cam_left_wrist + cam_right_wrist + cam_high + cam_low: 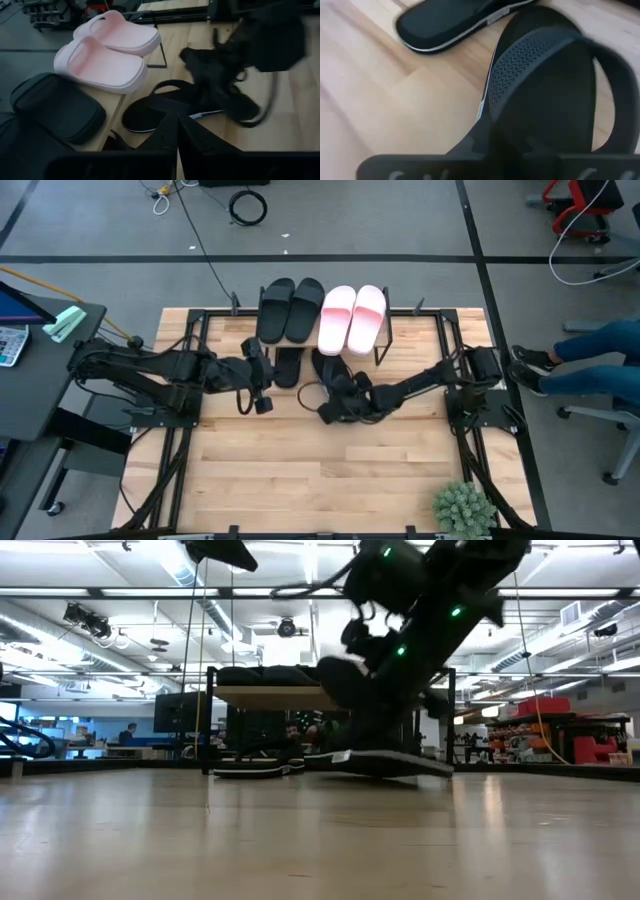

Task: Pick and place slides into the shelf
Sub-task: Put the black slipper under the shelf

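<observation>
Sitting on shelf (395, 320) top board at far edge of desk (300, 480): 2 black slides (290, 308) side by side, w/ 2 pink slides (352, 316) just beside them toward robot's right. Lying on desk under/in front of shelf: 3rd black slide (287, 366), flat, near left claw (258, 388). Hovering over desk just in front of that slide, left claw; fingers showing dark at edge of left wrist view, pressed together. Reaching in from right side, right claw (335, 402) pinching 4th black slide (545, 100) by its strap; ribbed sole and strap filling right wrist view, w/ 3rd slide lying on desk beyond it. Tilting in low view, held slide (385, 762) w/ one end raised, other end at or near desk surface. Standing at near right corner of desk, small green plant (463, 508). Showing beyond desk's right edge, seated person's legs (590, 355).
</observation>
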Motion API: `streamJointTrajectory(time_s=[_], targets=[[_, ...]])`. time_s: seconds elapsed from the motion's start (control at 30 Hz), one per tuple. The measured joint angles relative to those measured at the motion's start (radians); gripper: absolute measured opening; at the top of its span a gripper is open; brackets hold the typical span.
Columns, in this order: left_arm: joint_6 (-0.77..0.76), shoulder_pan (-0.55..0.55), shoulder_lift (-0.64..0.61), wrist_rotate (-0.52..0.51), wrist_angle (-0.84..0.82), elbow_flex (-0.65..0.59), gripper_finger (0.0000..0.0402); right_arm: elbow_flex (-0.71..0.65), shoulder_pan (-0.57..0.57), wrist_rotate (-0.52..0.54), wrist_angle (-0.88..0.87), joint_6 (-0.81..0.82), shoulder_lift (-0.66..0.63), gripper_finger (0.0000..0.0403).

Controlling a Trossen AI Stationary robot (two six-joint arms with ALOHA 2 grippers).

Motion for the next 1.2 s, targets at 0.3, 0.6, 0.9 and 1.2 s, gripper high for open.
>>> streamJointTrajectory(time_s=[0.3, 0.6, 0.9, 1.2], targets=[[-0.083, 0.0, 0.0, 0.0, -0.072, 0.0, 0.002, 0.0, -0.075, -0.102, 0.055, -0.101, -0.037, 0.0044], [-0.163, -0.003, 0.0, 0.0, -0.157, 0.0, 0.0014, 0.003, -0.026, -0.239, 0.06, -0.112, -0.045, 0.0045], [-0.241, -0.003, 0.0, 0.0, -0.263, 0.0, 0.0015, 0.018, 0.207, -0.164, -0.092, -0.083, -0.157, 0.0006], [-0.265, -0.003, 0.001, 0.0, -0.261, 0.0, 0.0014, 0.016, 0.322, -0.022, -0.499, 0.292, -0.122, 0.0004]])
